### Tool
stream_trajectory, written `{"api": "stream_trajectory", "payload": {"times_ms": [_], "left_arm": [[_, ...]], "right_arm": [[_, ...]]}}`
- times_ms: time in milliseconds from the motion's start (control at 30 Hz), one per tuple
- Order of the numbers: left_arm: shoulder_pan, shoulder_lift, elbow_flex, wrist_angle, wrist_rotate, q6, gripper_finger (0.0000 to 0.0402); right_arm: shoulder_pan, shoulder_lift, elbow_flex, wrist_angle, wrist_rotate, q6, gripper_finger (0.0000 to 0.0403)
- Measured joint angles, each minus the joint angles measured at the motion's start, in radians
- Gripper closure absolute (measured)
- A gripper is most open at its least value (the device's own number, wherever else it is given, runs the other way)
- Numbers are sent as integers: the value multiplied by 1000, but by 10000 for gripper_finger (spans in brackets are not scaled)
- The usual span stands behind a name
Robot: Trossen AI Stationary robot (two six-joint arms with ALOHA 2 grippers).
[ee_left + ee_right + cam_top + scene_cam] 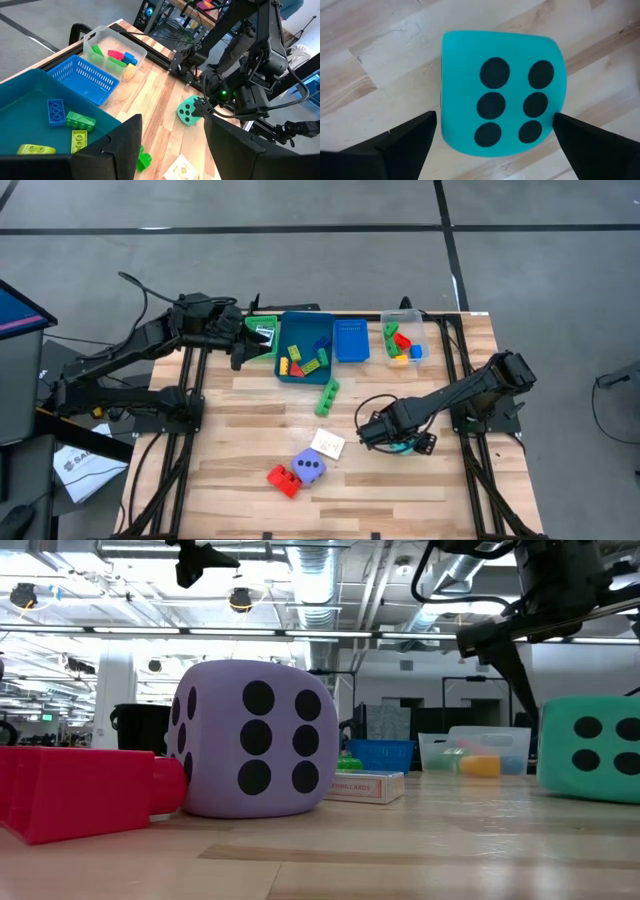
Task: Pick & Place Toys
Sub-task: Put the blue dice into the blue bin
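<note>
Your right gripper (492,137) hangs over the teal dice (501,92) with its fingers spread wide, one on each side and neither touching, so it looks lined up for a straight drop. The dice sits right of the desk's centre, with bare wood around it. Your left gripper (172,145) waits half open and empty by the teal tray (303,346) at the far edge, where bricks already lie. The purple dice (308,467), red brick (283,478) and card (328,445) lie toward the near edge, well apart from your approach.
</note>
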Motion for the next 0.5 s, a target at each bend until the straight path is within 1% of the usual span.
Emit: {"api": "stream_trajectory", "payload": {"times_ms": [300, 500], "left_arm": [[0, 0, 0, 0, 0, 0, 193], [0, 0, 0, 0, 0, 38, 193]], "right_arm": [[0, 0, 0, -8, -8, -3, 7], [0, 0, 0, -10, -27, -10, 7]]}}
